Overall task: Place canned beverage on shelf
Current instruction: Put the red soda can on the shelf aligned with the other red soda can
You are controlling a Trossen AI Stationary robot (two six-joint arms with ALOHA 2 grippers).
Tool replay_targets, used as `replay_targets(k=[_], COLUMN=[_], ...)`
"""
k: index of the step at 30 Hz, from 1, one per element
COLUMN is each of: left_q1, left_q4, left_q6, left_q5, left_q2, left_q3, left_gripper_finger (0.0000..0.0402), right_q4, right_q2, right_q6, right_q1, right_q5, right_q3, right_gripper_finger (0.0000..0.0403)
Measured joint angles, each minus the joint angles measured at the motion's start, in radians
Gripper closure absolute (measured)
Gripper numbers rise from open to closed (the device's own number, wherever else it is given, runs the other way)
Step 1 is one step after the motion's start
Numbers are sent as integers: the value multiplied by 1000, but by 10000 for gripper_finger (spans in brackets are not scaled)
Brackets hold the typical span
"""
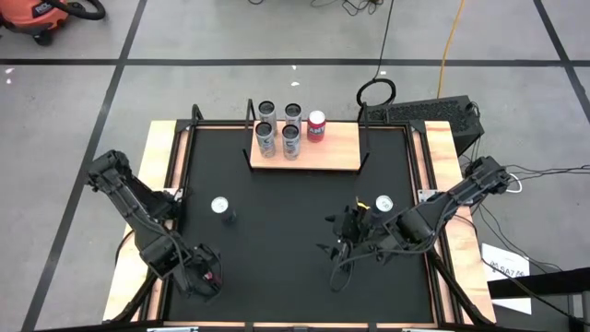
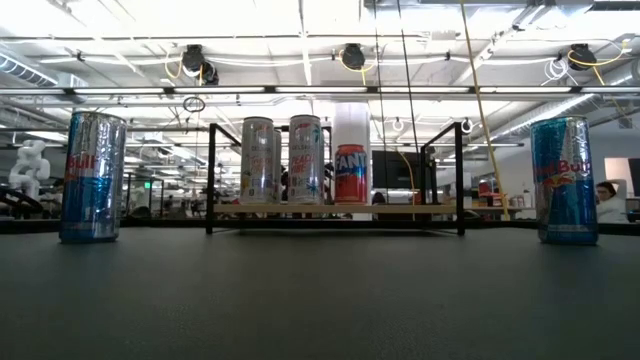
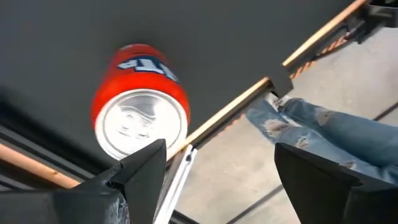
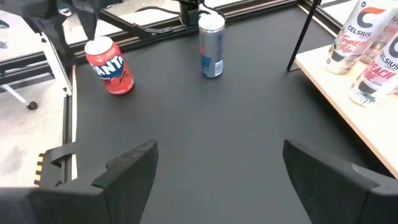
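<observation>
Desk (image 1: 277,240) seen from above, with two dark robot arms reaching in from the left and right sides. At 7 o'clock, close to the near edge, the left claw (image 3: 221,149) hangs spread wide and empty over an upright red Fanta can (image 3: 140,118). The can sits just beside one finger, not between the two. At 5 o'clock the right claw (image 4: 219,146) waits, also wide and empty.

Further in, two Red Bull cans stand on the desk, one at 9 o'clock (image 1: 221,207) and one at 3 o'clock (image 1: 383,204). At 12 o'clock, by the far edge, is the shelf (image 1: 336,152), holding four slim cans (image 1: 265,136) and a second Fanta can (image 1: 316,126). Its 3 o'clock end is bare.

The step in hand seems to be gripping the near Fanta can. The left claw should first centre on it, then drop to mid-body before closing, so the can stays upright.
</observation>
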Motion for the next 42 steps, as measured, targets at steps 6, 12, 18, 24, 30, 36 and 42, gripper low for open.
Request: replay_targets(k=[6,12,18,24,30,36,42], left_q1=[18,17,18,1,2,2,3], left_q4=[-14,-117,-137,-129,-6,-20,24], left_q6=[-9,-26,-46,-104,-104,-105,-82], left_q5=[4,16,28,55,48,43,81], left_q2=[-1,-1,-2,-2,2,55,119], left_q3=[0,0,-14,-71,-117,-124,-124], left_gripper_finger=[107,103,52,6,13,28,56], right_q4=[0,-18,-46,-46,-65,-74,-95], right_q2=[0,0,0,0,0,1,1], right_q6=[-4,-7,1,6,24,43,88], right_q1=[6,12,21,34,42,52,71], right_q5=[0,-1,-1,-1,1,29,70], right_q3=[0,0,0,0,0,0,0], right_gripper_finger=[69,69,69,69,69,69,69])
